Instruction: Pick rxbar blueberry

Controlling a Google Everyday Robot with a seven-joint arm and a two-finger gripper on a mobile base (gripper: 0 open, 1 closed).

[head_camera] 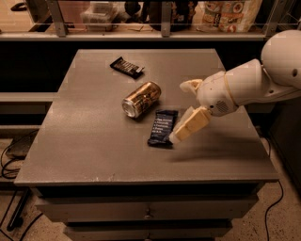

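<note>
The rxbar blueberry is a flat dark navy wrapper with rows of light text, lying on the grey table near its middle. My gripper comes in from the right on a white arm and hangs just right of the bar. It is open and empty. One cream finger reaches down to the bar's right edge, and the other sits higher and farther back.
A gold can lies on its side just left of and behind the bar. A smaller black bar wrapper lies at the back. A shelf with bags and containers runs behind the table. Drawers are below the tabletop.
</note>
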